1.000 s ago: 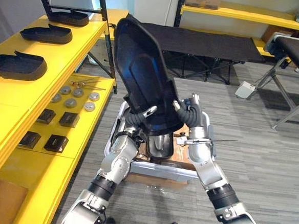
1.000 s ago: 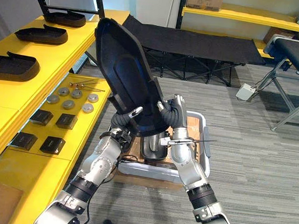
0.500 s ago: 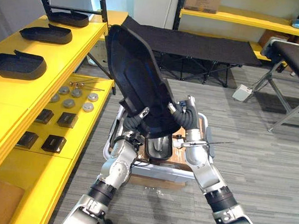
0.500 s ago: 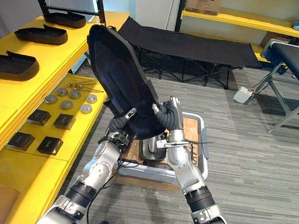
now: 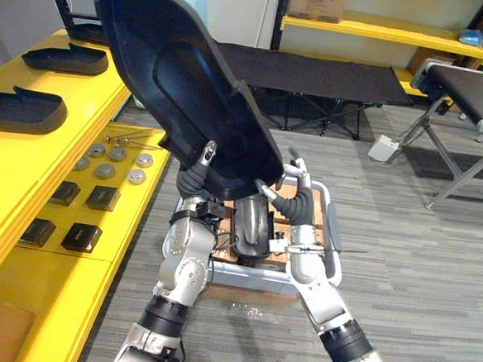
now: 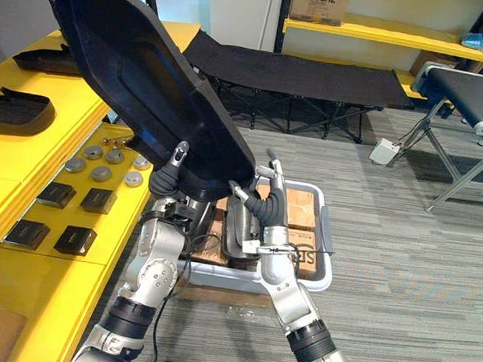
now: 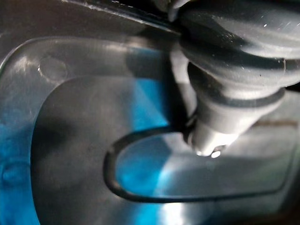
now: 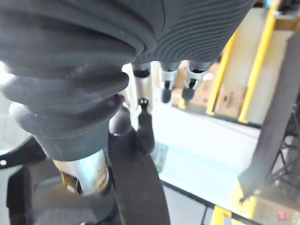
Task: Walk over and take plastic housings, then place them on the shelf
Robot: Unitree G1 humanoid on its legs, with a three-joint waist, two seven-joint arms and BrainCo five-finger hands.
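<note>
You have one large black plastic housing point(image 5: 190, 86) held up off the floor by the left hand, hollow side facing the head camera. It is tilted, its long end running up toward ten o'clock and its narrow end low at about five o'clock. The left hand point(image 5: 194, 178) is closed on the lower rim: its thumb point(image 7: 211, 136) presses on the inner face, and the fingers are wrapped behind the edge. The right hand point(image 5: 290, 203) is letting go of the same end on the four o'clock side. In its wrist view the thumb point(image 8: 79, 173) and the nearly straight fingers point(image 8: 164, 86) are spread apart. Directly beneath the hands, at six o'clock, a grey tote point(image 6: 325, 268) stands on a cardboard box with another dark housing point(image 5: 253, 223) upright inside it. The yellow shelf point(image 5: 28, 145) runs along nine o'clock; three further housings point(image 5: 19, 107) lie on its top level, well apart from the held one. On the lower level you have round metal discs point(image 5: 105, 170) and small black boxes point(image 5: 82, 236). A black folding cot point(image 5: 332, 71) stands at twelve o'clock.
</note>
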